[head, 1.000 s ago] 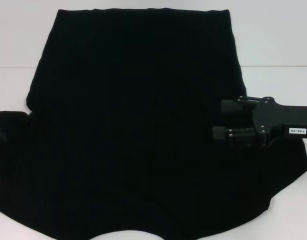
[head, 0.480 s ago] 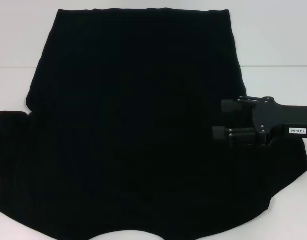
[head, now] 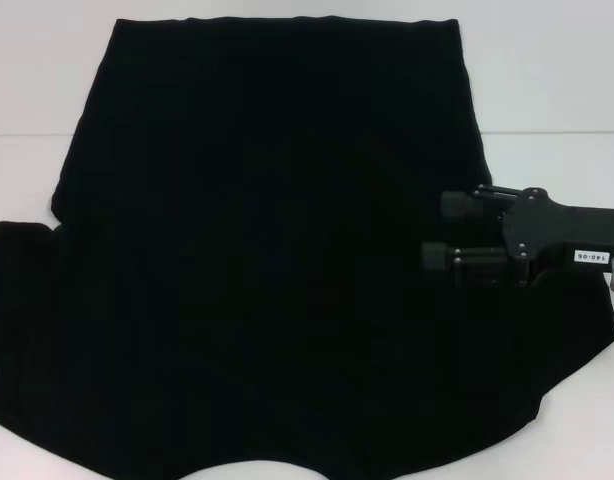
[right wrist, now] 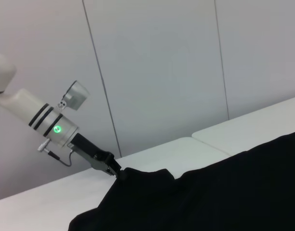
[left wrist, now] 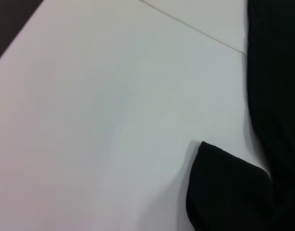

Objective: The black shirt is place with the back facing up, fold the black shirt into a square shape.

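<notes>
One black shirt covers most of the white table, spread flat. Straight hem edge lies at the far side, wider curved end w/ sleeves nearest the robot, so long axis runs near-to-far. Left sleeve sticks out to the robot's left, its rounded end resting on bare table; same sleeve tip shows in left wrist view, w/ the shirt body alongside.

Right gripper comes in from the right edge, horizontal, fingers pointing toward the robot's left, over the shirt's right side approx mid-length. Its two fingers are spread apart w/ only black cloth visible between them; can't tell if tips touch the fabric.

Left gripper isn't visible in head view. Right wrist view shows it at the end of the white left arm, right at the edge of a raised fold of the shirt. Can't tell its finger state or whether it has the cloth.
</notes>
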